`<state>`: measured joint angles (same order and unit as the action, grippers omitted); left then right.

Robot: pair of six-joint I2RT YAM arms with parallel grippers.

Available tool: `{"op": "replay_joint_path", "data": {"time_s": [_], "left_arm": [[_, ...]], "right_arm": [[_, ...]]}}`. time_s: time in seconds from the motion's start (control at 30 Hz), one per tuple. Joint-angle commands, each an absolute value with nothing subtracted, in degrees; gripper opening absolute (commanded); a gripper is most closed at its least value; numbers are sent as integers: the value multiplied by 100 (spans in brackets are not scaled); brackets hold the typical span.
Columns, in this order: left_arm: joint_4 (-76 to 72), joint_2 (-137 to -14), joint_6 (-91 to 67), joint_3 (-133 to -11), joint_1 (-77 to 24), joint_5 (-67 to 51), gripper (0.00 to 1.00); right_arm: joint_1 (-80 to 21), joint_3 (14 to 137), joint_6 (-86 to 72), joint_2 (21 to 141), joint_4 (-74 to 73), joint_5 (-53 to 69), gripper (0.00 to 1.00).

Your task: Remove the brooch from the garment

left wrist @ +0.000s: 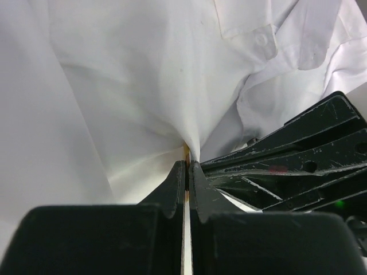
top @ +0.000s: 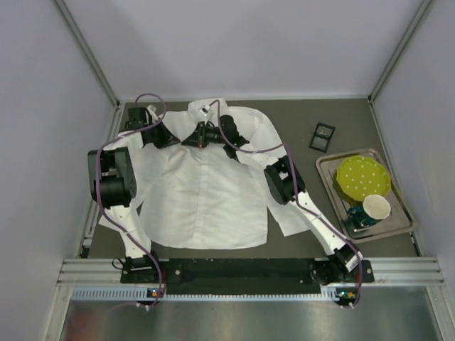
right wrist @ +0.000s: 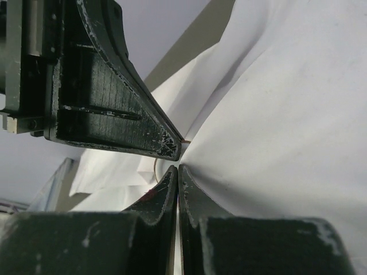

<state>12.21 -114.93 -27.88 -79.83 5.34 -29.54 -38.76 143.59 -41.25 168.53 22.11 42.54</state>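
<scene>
Top external: left pincer (top: 197, 136), right pincer (top: 210, 135) each pressed together on shirt (top: 206, 206) near collar (top: 202, 110); tray (top: 327, 177) well apart.

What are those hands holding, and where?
The left hand pinches a peak of the shirt, a gold sliver, likely the brooch, at its tips. The right hand is shut beside it; on what is unclear.

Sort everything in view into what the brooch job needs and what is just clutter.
Job: shirt; brooch.
Clutter: black box; tray; green plate; cup.
</scene>
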Motion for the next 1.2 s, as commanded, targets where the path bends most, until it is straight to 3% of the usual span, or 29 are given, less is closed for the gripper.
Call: {"op": "replay_joint_path", "data": {"time_s": [0.0, 0.73, 0.9, 1.17], "left_arm": [[546, -11365, -3322, -7858, 360, -3867, 0], [563, -10899, -3279, -7401, 378, -2734, 0], [589, -10811, -3182, -7365, 369, -2470, 0], [677, -10732, -3129, -7321, 334, -2057, 0]], "right_arm": [[-4131, 14169, -5342, 16805, 3998, 4474, 0], [-3946, 12734, -6328, 16444, 4993, 3682, 0], [-3946, 12832, -6328, 16374, 4501, 3718, 11], [-3938, 12244, -5204, 15321, 3147, 3384, 29]]}}
